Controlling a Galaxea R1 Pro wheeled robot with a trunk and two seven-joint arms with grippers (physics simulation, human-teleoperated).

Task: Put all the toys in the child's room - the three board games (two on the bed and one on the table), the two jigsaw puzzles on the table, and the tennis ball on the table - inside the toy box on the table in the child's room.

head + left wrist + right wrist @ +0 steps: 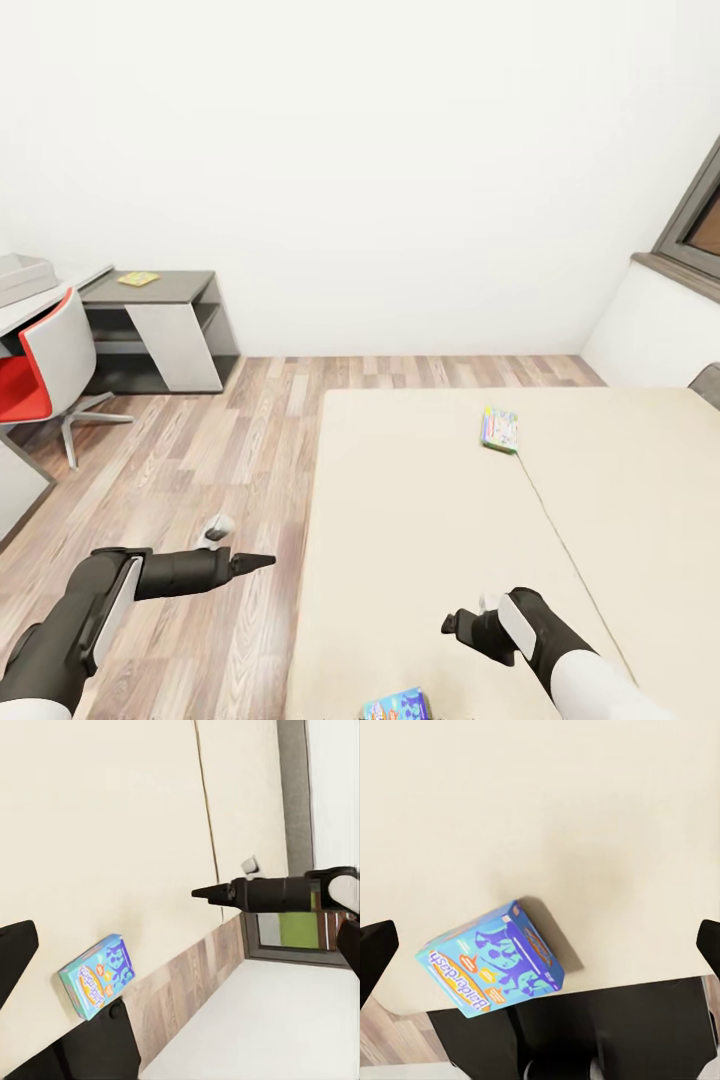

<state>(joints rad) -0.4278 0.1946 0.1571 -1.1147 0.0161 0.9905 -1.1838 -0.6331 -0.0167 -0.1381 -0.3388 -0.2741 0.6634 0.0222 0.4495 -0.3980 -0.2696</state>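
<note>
The blue board game box [396,705] lies at the near edge of the bed [420,520], right in front of the robot. In the right wrist view it [493,958] sits flat by the edge, with its corner turned a bit. The right gripper [470,628] hangs over the bed just past the box, and its fingers are spread wide with nothing in them. The left gripper [255,562] points out over the wood floor [200,450] beside the bed; I cannot tell if it is wide or closed.

I think the next job is to pick up this box. It would be best to bring the right gripper back over it, turn to match the box's sides, then come straight down and squeeze gently.

Farther up the bed lies a second board game [499,430]. Far off at the left stands the worktop [60,290], with a grey toy box [22,272] on it.
</note>
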